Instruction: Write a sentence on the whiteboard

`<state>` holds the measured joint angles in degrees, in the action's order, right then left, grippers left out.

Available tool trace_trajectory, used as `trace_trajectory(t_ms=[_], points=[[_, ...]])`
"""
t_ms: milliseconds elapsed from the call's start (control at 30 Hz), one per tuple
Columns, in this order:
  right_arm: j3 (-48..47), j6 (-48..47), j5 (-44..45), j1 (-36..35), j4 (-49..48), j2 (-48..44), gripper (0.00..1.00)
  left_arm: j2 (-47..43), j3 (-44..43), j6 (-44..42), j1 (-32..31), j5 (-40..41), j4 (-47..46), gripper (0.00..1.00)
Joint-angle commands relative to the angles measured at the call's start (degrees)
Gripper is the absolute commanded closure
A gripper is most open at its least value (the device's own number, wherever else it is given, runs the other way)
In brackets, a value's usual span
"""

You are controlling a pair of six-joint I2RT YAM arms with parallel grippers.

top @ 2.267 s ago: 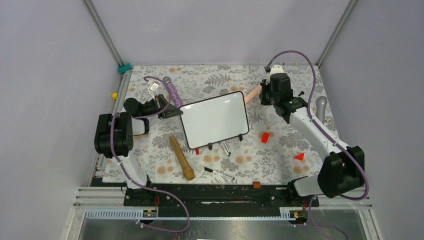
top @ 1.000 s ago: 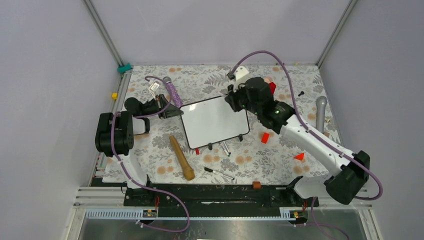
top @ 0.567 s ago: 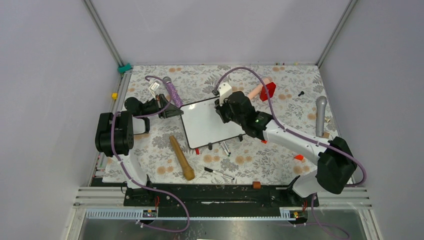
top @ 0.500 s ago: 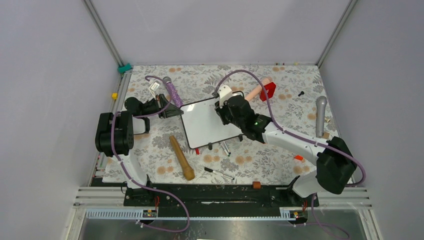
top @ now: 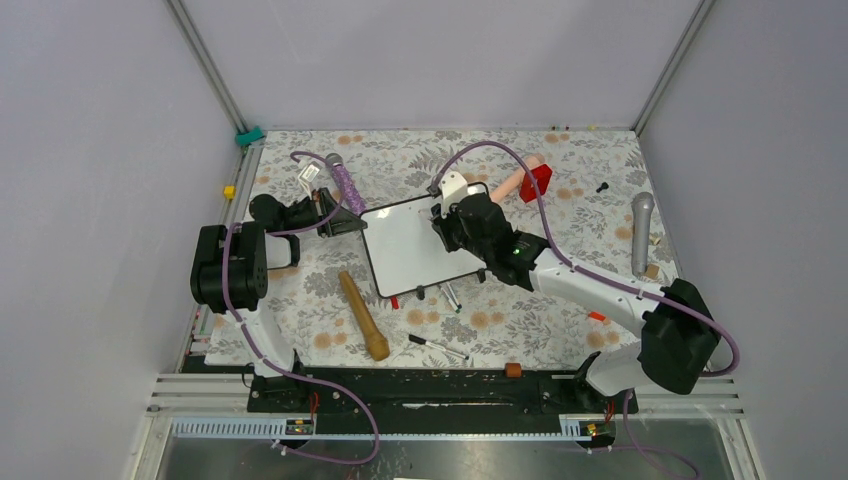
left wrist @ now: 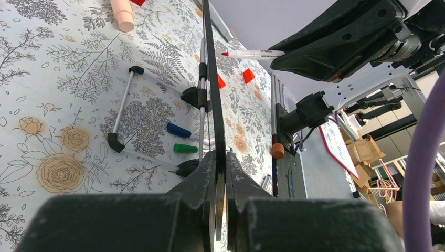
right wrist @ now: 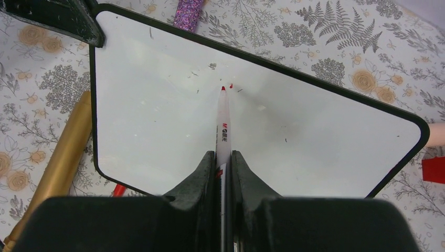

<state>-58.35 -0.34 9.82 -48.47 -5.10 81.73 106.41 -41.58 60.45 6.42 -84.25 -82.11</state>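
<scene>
Marker (right wrist: pixel 224 122) at whiteboard (right wrist: pixel 157 105), perhaps "M&G" (red)

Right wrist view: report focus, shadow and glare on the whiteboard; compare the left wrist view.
Right wrist view: the black-framed whiteboard is evenly lit, no glare; a faint grey shadow lies beside the red-tipped white marker; the right gripper is dark and soft-focused. Left wrist view: the left gripper blurs, the board sharp edge-on.

Your left arm (top: pixel 228 268) sat folded at left, wrist pointing right, left gripper (left wrist: pixel 219 164) clamped tight on the whiteboard (top: pixel 405 250) edge. Your right arm (top: pixel 590 285) stretched far and leftward, right gripper (right wrist: pixel 223 157) pinched onto a marker (right wrist: pixel 224 118), pointing toward the whiteboard.
</scene>
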Motion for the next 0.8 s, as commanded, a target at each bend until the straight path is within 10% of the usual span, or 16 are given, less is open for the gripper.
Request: trace_trajectory(t_ms=[0, 767], points=[[-2.58, -3.39, 0.69, -0.21, -0.24, -2.56, 1.00, -0.61, -1.61, -0.01, -0.70, -2.05, -2.27, 1.00], [11.48, -4.59, -0.90, -0.21, -10.85, -9.29, 1.00, -1.37, -0.77, -0.23, -0.43, -0.97, -2.36, 1.00]])
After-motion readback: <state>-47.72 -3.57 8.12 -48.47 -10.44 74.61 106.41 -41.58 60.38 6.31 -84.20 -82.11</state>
